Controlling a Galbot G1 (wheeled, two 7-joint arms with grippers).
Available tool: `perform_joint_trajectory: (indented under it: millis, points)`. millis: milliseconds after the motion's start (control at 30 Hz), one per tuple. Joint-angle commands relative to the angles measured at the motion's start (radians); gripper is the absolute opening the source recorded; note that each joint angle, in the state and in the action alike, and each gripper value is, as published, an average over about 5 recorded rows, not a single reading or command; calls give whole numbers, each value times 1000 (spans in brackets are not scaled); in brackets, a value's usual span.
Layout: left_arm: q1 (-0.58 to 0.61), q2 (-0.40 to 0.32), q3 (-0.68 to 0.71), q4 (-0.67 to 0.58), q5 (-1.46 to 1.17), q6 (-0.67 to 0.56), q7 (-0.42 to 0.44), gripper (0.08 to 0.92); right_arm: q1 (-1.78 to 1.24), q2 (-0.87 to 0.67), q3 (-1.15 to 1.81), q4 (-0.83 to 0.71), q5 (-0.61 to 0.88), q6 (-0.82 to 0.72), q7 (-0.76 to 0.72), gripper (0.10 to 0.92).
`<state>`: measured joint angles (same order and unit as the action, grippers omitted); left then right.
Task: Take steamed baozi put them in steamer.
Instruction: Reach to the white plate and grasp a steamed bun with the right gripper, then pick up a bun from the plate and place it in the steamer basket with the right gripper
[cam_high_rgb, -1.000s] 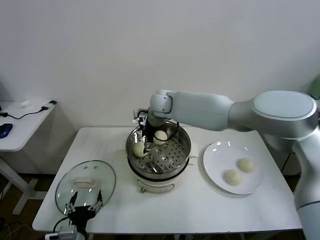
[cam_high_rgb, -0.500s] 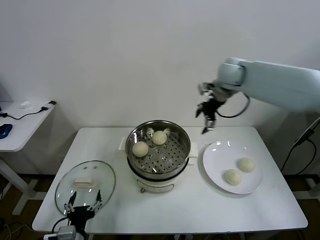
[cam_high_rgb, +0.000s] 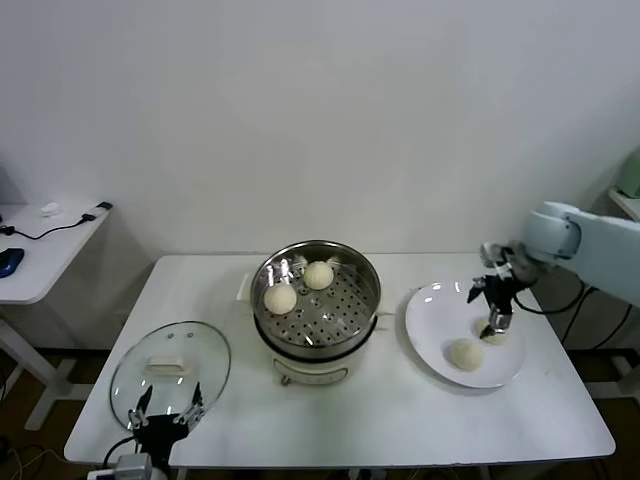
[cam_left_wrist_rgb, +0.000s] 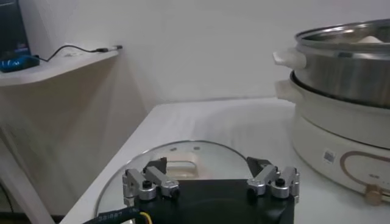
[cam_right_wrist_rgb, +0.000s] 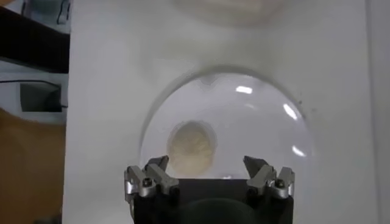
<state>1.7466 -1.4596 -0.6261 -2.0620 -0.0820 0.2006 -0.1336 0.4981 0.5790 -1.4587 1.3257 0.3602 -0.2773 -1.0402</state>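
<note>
- The right end effector (cam_high_rgb: 496, 322) is held over the far right part of the plate (cam_high_rgb: 432, 335), its fingers spread wide with nothing between them.
- One baozi (cam_high_rgb: 495, 333) lies directly under it and is mostly hidden by the fingers in the head view; whether it is touched cannot be told.
- A second baozi (cam_high_rgb: 464, 354) lies on the plate just beside and nearer the robot; one baozi (cam_right_wrist_rgb: 191, 145) is seen on the plate (cam_right_wrist_rgb: 256, 131) in the right wrist view, just ahead of the open fingers (cam_right_wrist_rgb: 152, 178).
- Four baozi are counted: two on the plate and two in the steamer (cam_high_rgb: 317, 310).
- In the steamer, one baozi (cam_high_rgb: 280, 298) lies on the left of the perforated tray and another (cam_high_rgb: 319, 275) toward the back.
- One steamer, one plate and one glass lid (cam_high_rgb: 170, 369) are counted on the surface (cam_high_rgb: 400, 410); the plate is right of the steamer, the lid to its front left.
- The right arm (cam_high_rgb: 590, 240) is brought in from the right edge, its wrist bent down toward the plate.
- The left end effector (cam_high_rgb: 165, 420) is parked low at the near edge of the lid, fingers (cam_left_wrist_rgb: 145, 184) apart and empty, with the lid (cam_left_wrist_rgb: 183, 167) beneath and the steamer (cam_left_wrist_rgb: 344, 97) beyond.
</note>
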Motion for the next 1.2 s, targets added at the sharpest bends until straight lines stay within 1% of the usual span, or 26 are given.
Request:
perform_joint_trajectory:
  millis: [33, 400, 667, 733, 867, 933, 1067, 1200]
  points:
    - [-4, -4, 0, 10, 8, 3, 8, 823, -328, -33, 237, -71, -122, -13, 36, 823]
    - [-7, 2, -8, 20, 6, 5, 10, 823, -364, 86, 268, -141, -112, -22, 69, 823]
    - [-6, 2, -7, 18, 4, 5, 8, 823, -353, 105, 251, -145, -127, -25, 75, 820]
    - [-6, 1, -6, 16, 4, 5, 8, 823, -345, 100, 245, -138, -138, -25, 69, 797]
    - [-4, -1, -2, 11, 5, 7, 7, 823, -306, 87, 227, -122, -161, -21, 57, 709]
    - [-3, -1, -1, 9, 6, 8, 7, 823, -259, 82, 210, -111, -164, -16, 49, 681]
    - [-1, -1, 1, 4, 9, 9, 8, 823, -94, 85, 136, -85, -146, 14, 15, 671]
    - [2, 1, 4, -2, 12, 11, 9, 823, 177, 154, 28, -82, -102, 94, -40, 670]
